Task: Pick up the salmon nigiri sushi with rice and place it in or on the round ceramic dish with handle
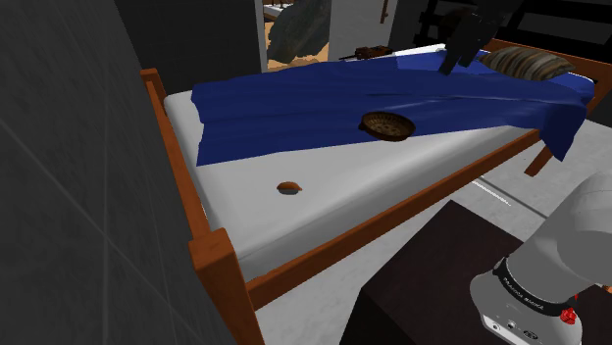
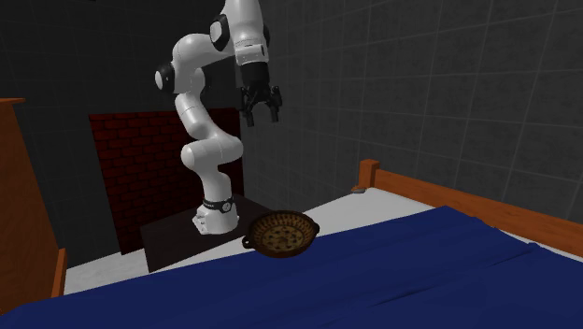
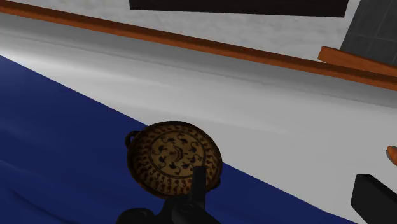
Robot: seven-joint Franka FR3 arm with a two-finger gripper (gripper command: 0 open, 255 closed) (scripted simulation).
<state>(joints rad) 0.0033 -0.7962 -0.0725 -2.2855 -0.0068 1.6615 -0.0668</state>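
Observation:
The salmon nigiri [image 1: 288, 187] is a small orange-brown piece lying on the white sheet near the bed's footboard; its edge also shows beside one finger [image 3: 392, 154]. On the blue blanket's edge sits the round brown patterned dish with handles [image 1: 387, 124] [image 2: 282, 234] [image 3: 175, 158]. My gripper [image 2: 262, 112] [image 1: 456, 61] hangs high above the bed, open and holding nothing. In the wrist view the gripper [image 3: 286, 203] looks down with one finger [image 3: 197, 191] over the dish's rim and the sushi well off to the side.
A wooden bed frame [image 1: 211, 250] runs around the mattress. The blue blanket [image 1: 294, 118] covers the far half, and a striped pillow [image 1: 525, 64] lies at the head. My dark stand [image 1: 441, 284] is beside the bed, with a dark wall [image 1: 69, 196] at the shoulder view's left.

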